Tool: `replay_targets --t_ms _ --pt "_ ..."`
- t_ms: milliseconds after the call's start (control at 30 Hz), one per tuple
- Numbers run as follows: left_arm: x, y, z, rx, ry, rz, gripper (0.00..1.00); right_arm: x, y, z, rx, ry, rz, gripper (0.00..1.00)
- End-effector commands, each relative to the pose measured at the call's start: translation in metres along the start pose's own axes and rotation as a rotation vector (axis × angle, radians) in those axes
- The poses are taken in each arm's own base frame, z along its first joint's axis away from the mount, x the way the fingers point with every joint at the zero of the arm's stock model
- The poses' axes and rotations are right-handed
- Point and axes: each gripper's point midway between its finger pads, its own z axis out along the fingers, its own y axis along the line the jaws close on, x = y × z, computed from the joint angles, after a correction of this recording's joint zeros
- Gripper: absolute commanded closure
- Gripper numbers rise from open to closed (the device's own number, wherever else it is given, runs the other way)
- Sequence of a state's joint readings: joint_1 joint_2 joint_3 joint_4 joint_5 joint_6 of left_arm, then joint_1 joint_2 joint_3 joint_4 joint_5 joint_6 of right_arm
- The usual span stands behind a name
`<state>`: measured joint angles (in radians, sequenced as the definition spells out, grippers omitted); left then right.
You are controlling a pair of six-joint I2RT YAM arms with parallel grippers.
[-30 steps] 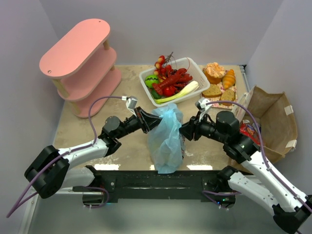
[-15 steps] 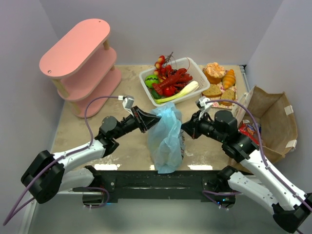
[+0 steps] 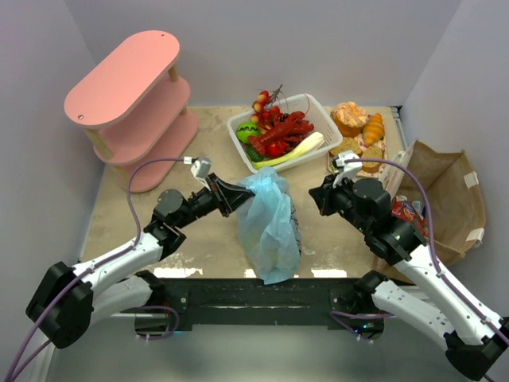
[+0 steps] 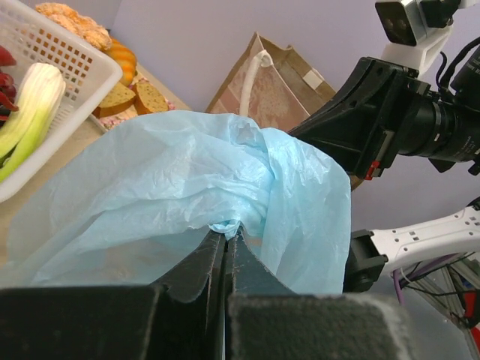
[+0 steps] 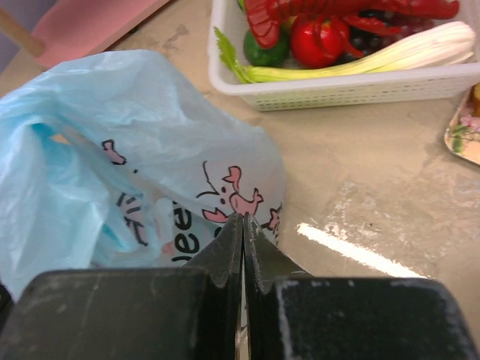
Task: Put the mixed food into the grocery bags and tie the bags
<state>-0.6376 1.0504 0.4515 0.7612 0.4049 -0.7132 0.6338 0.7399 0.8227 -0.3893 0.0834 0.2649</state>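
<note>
The light-blue plastic bag with cartoon print stands at the near middle of the table, bulging with contents. My left gripper is shut on a bunched fold at the bag's upper left; the left wrist view shows the pinch and the bag. My right gripper is shut and empty, a little right of the bag and apart from it; in its wrist view the closed gripper points at the bag. The brown paper bag lies open at the right with red packets at its mouth.
A white basket at the back middle holds a red lobster, green and red produce and a leek. A plate with bread and a croissant sits right of it. A pink three-tier shelf stands at the back left.
My right gripper has drawn back to the right, away from the blue bag. My left gripper has moved a little left and back, still pinching the bag's top.
</note>
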Motion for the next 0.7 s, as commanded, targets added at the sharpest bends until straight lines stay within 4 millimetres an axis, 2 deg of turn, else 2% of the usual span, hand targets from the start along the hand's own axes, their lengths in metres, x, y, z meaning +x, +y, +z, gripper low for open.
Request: replay_targets --t_ms 0,67,100,167,200,233,267,300,367,400,500,600,667 --pt "-0.011 0.006 -0.009 -0.03 -0.035 0.049 1.0 -0.029 -0.016 -0.003 0.099 -0.1 -0.025 1.0" --pt "-0.009 0.005 -0.01 -0.026 -0.03 0.045 1.0 -0.03 -0.011 0.0 0.07 -0.106 -0.035 1.0" --pt "-0.008 0.005 -0.01 -0.021 -0.03 0.039 1.0 -0.029 0.006 0.0 -0.029 -0.092 -0.054 1.0" --pt "-0.001 0.004 -0.008 -0.003 -0.007 0.028 1.0 -0.029 0.024 -0.002 -0.136 -0.075 -0.111 1.0" --pt "-0.002 0.003 -0.008 0.008 -0.009 0.023 1.0 -0.028 0.041 -0.006 -0.235 -0.058 -0.134 1.0" --pt "0.001 0.004 -0.007 0.013 0.0 0.02 1.0 -0.023 0.045 -0.003 -0.263 -0.024 -0.15 0.92" --pt "0.003 0.004 -0.007 0.014 0.003 0.016 1.0 -0.011 0.047 -0.003 -0.285 0.031 -0.171 0.78" --pt "0.003 0.004 -0.007 0.017 0.002 0.016 1.0 -0.006 0.054 -0.006 -0.335 0.064 -0.185 0.73" --pt "0.004 0.005 -0.007 0.015 0.002 0.017 1.0 0.008 0.056 -0.004 -0.356 0.126 -0.184 0.67" --pt "0.003 0.004 -0.007 0.018 0.001 0.018 1.0 0.016 0.057 -0.004 -0.371 0.143 -0.181 0.56" --pt "0.003 0.004 -0.006 0.019 0.002 0.016 1.0 0.022 0.055 -0.004 -0.364 0.147 -0.161 0.43" --pt "0.004 0.006 -0.006 0.015 0.005 0.015 1.0 0.023 0.049 -0.005 -0.328 0.142 -0.147 0.41" --pt "0.004 0.007 -0.006 0.01 0.003 0.016 1.0 0.025 0.053 -0.007 -0.354 0.146 -0.151 0.41"
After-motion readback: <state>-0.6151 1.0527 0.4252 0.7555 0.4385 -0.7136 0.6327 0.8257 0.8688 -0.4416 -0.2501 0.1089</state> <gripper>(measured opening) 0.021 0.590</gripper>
